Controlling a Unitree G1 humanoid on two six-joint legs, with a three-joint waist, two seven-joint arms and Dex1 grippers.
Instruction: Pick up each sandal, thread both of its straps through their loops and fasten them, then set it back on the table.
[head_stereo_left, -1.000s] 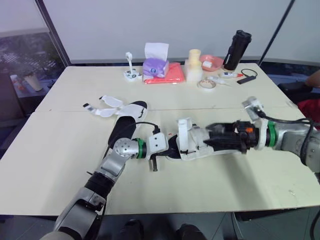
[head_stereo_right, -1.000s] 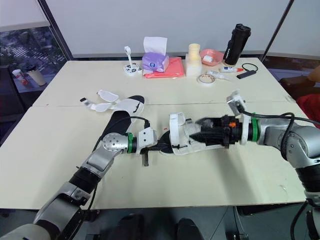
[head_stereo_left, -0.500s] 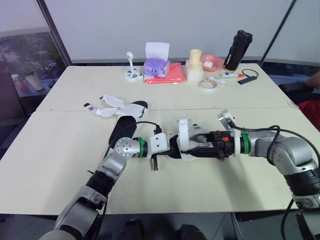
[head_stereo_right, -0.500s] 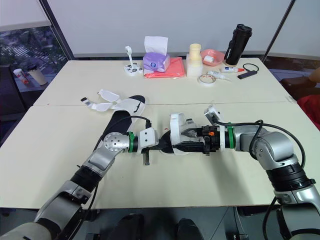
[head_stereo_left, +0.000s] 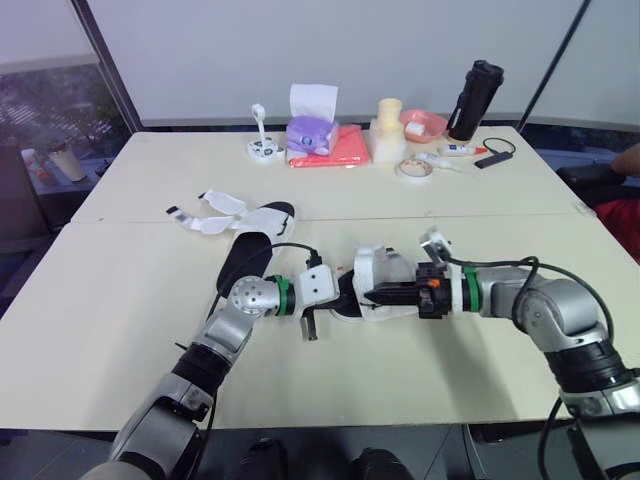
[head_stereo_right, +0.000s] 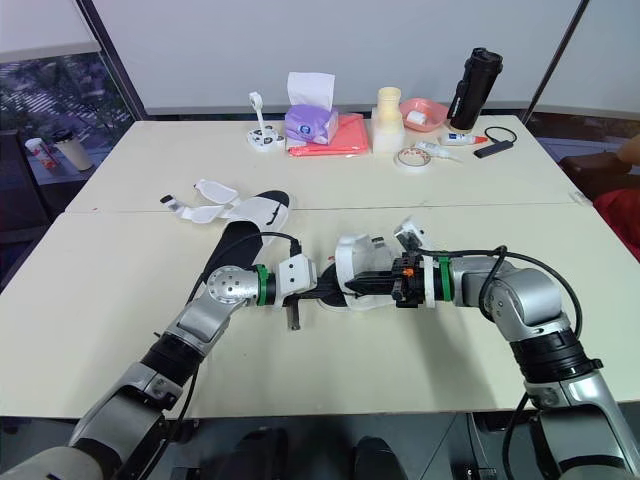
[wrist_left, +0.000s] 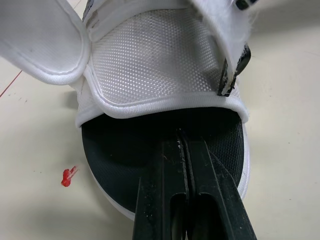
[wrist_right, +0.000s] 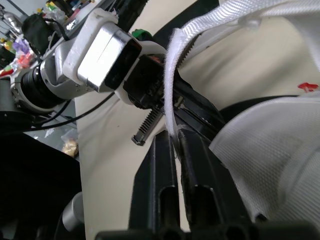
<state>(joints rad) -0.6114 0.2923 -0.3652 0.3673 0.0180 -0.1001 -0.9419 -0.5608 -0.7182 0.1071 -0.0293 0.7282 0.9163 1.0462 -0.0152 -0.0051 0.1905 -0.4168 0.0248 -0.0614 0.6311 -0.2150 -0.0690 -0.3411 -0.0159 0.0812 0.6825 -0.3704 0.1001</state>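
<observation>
The sandal (head_stereo_left: 378, 292) is held at the middle of the table (head_stereo_left: 120, 330), just on the near side of the seam that crosses it, with its long axis running left to right, roughly parallel to the near edge. The left gripper (wrist_left: 184, 137) approaches from the left end of that axis. Its two fingers are closed flat on the rounded end of the black sole and hold the sandal steady. The right gripper (wrist_right: 172, 134) approaches from the opposite end, so the two arms face each other along the sandal. Its fingers are pinched together on a white strap (wrist_right: 172, 65), which rises from the tips and arches over the upper. The black loop (wrist_left: 235, 70) sits on the side edge of the white mesh upper, close beside the held strap and nearer to the right gripper than to the left. Any threading motion therefore falls to the right arm, while the left serves as the clamp. Whether the strap end has already entered the loop cannot be confirmed, as the strap hides that junction. The second sandal (head_stereo_left: 247, 250) lies flat toward the left, straps open, its far end at the seam and clear of both grippers.
</observation>
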